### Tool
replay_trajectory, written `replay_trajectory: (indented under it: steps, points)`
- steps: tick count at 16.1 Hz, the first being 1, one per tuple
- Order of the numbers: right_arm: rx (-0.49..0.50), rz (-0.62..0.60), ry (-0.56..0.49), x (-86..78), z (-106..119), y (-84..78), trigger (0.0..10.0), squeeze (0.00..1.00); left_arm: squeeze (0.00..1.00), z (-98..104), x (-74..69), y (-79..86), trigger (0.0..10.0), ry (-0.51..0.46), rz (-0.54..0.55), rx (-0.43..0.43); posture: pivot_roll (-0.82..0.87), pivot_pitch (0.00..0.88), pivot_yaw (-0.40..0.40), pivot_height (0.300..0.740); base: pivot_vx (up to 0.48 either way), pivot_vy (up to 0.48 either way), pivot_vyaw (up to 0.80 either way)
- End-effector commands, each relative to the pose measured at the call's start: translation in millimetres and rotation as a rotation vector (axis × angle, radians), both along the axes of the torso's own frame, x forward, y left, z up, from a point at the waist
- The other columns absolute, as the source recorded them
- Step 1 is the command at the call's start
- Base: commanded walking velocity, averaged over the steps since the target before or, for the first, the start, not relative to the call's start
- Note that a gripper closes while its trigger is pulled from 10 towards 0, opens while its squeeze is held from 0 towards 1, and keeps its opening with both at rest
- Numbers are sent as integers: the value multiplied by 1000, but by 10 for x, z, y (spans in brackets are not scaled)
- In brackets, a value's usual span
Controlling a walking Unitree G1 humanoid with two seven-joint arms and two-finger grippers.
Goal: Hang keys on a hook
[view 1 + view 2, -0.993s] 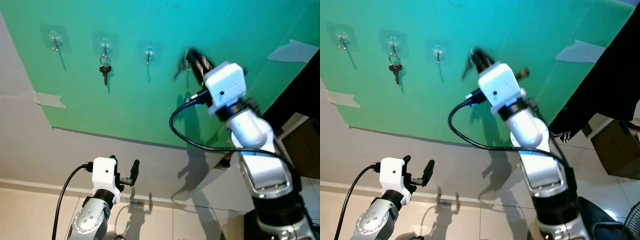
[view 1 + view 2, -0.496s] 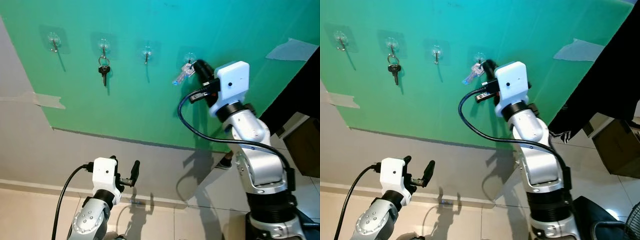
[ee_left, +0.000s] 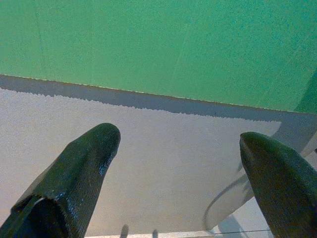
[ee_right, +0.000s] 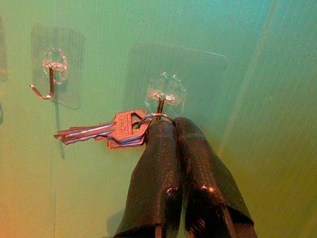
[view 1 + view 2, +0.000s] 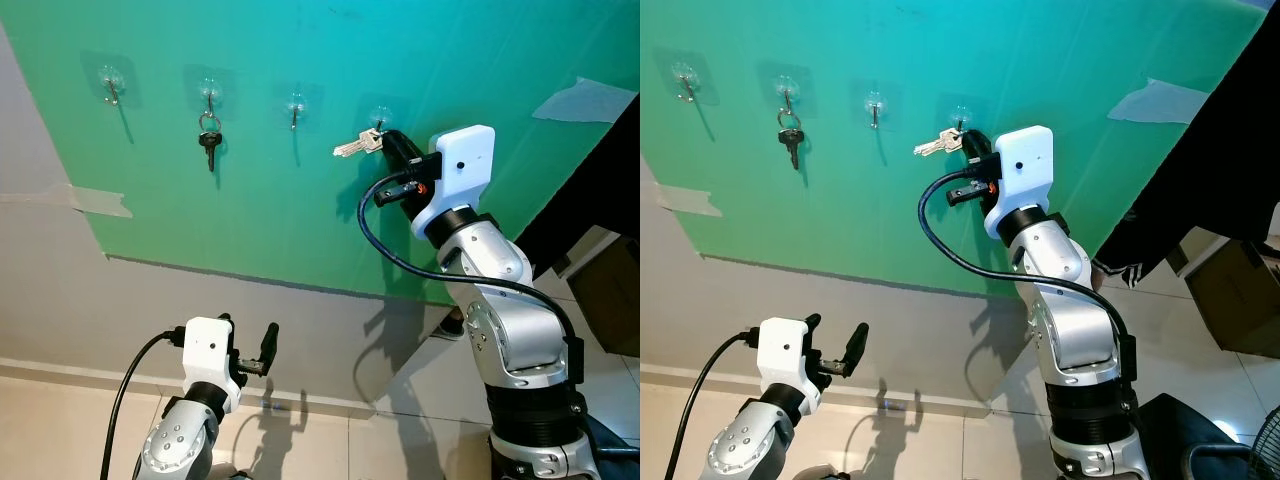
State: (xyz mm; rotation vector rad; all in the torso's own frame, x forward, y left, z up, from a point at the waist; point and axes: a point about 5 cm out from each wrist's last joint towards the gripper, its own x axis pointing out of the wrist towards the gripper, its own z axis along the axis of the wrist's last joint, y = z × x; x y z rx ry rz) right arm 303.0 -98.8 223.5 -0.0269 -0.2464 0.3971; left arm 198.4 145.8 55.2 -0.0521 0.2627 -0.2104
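Observation:
A row of clear adhesive hooks lines the green wall sheet (image 5: pixel 260 210). My right gripper (image 5: pixel 385 138) is raised to the rightmost hook (image 5: pixel 379 115), shut on the ring of a bunch of silver keys (image 5: pixel 355 147). In the right wrist view the key ring (image 4: pixel 157 118) sits at the hook's (image 4: pixel 162 96) metal prong and the keys (image 4: pixel 106 133) stick out sideways. I cannot tell whether the ring is over the prong. Another key (image 5: pixel 209 142) hangs from the second hook (image 5: pixel 208 92). My left gripper (image 5: pixel 250 350) is low, open and empty, facing the wall.
Two bare hooks (image 5: pixel 110 82) (image 5: pixel 295 105) flank the hanging key. Tape patches (image 5: pixel 98 200) (image 5: pixel 585 100) hold the sheet's edges. Below it lie grey wall and tiled floor. A dark cloth (image 5: pixel 1210 170) and a cardboard box (image 5: pixel 1230 300) are on the right.
My right gripper has gone from a blurred swing near the hook to steady at it. The keys now point sideways to the left instead of slanting down. The left arm has barely moved.

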Motion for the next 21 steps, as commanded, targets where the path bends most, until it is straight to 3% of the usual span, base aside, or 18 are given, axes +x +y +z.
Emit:
replay_trajectory:
  steps: [1, 5, 6, 9, 15, 20, 21]
  points:
    - [-27, 6, -23, -24, 34, -9, 10000, 0, 0, 43, 2, -45, 10000, -10, -15, -13, 67, 0, -130, 722, 0, 0, 0]
    - [-133, 16, -97, -56, 57, 16, 10000, 0, 0, 48, 6, -55, 10000, -6, -16, -15, 63, 0, -132, 722, 0, 0, 0]
    - [-196, 20, -149, -81, 77, 34, 10000, 0, 0, 47, 4, -58, 10000, -4, -15, -16, 63, 0, -132, 722, 0, 0, 0]
    - [-263, 40, -234, -123, 127, 80, 10000, 0, 0, 43, 1, -65, 10000, -2, -12, -18, 64, 0, -135, 722, 0, 0, 0]
    - [-297, 76, -312, -203, 194, 133, 10000, 0, 0, 31, -13, -54, 10000, 1, -8, -20, 61, 0, -139, 722, 0, 0, 0]
    - [-302, 79, -323, -234, 197, 140, 10000, 0, 0, 34, -9, -49, 10000, 3, -12, -19, 55, 0, -132, 722, 0, 0, 0]
    - [-269, 79, -287, -217, 194, 143, 10000, 0, 0, 35, -3, -50, 10000, 3, -13, -19, 54, 0, -132, 722, 0, 0, 0]
